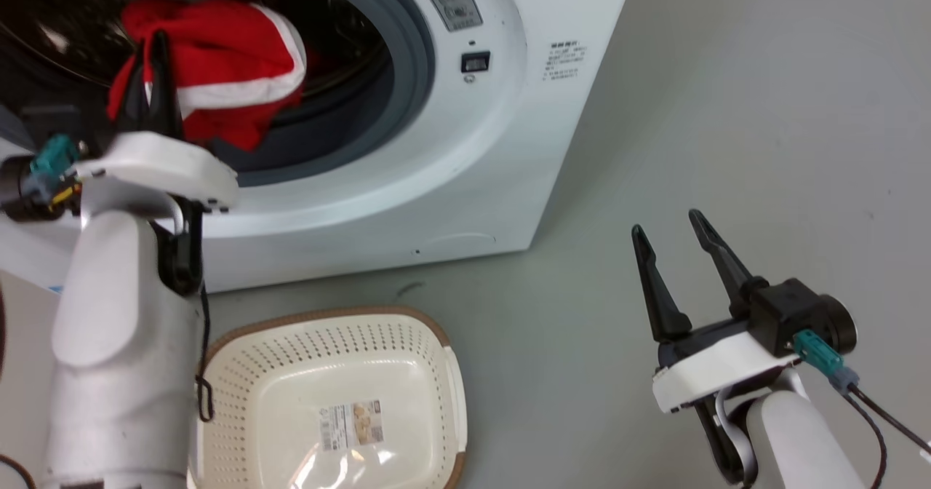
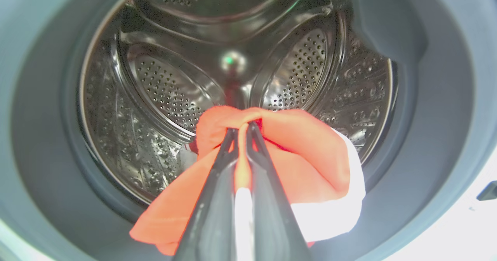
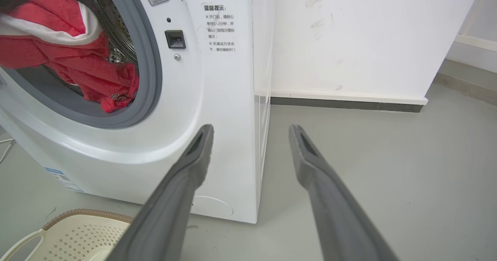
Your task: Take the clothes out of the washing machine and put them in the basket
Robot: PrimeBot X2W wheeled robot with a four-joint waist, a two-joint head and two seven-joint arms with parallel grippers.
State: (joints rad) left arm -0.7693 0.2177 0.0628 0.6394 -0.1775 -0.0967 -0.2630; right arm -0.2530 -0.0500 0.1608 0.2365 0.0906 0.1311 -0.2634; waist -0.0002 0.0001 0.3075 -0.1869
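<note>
A: Biggest first?
B: Washing machine [image 1: 465, 183], white front-loader, door opening facing the robot, steel drum [image 2: 167, 90] visible behind the grey ring [image 1: 414, 60].
A: Basket?
B: Basket [image 1: 320, 316] sits on the floor [image 1: 727, 110] just in front of the washing machine, below the opening, label showing on its bottom.
A: Clothes?
B: Clothes [image 1: 218, 45], red with a white band, are bunched in the mouth of the washing machine. Lower end hangs down against the grey ring.
A: Left gripper?
B: Left gripper [image 2: 241, 127] reaches into the machine's opening, fingers [image 2: 217, 183] clenched on a fold of the red fabric. The fold is pinched between the tips; the rest drapes to both sides of the fingers and the white band runs under them.
A: Right gripper?
B: Right gripper [image 1: 665, 221] is well apart from the clothes, off the washing machine's front corner and above the floor. Its fingers [image 3: 186, 175] are spread wide, only floor and the machine's corner between them.
</note>
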